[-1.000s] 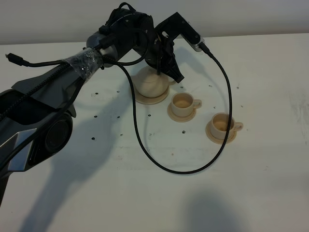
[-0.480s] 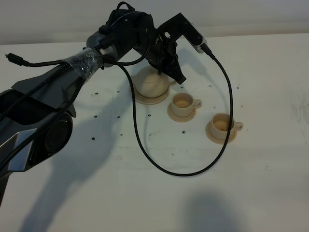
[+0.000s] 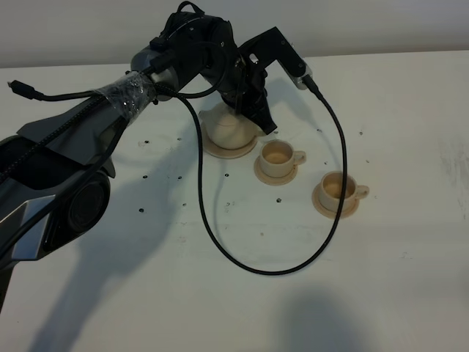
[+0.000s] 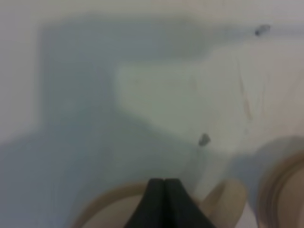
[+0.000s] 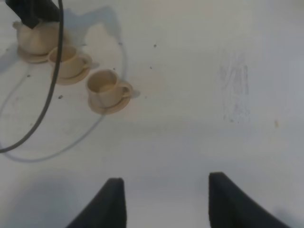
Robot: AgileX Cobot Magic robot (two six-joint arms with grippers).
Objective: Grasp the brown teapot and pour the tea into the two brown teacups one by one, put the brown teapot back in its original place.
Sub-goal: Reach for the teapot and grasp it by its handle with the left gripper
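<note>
The brown teapot sits upright on its wide saucer plate at the back of the table. My left gripper hangs just right of it, by the handle side. In the left wrist view its black fingertips are pressed together with nothing visible between them, above a blurred tan rim. The two brown teacups stand on their saucers to the right of the teapot. My right gripper is open and empty, far from the teapot and cups.
A black cable loops from the left wrist across the table in front of the cups. The left arm spans the left side. The table's far edge runs just behind the teapot.
The left wrist has turned and shifted slightly left and down beside the teapot, and the cable loop has swung with it. The teapot and cups have stayed in place.
</note>
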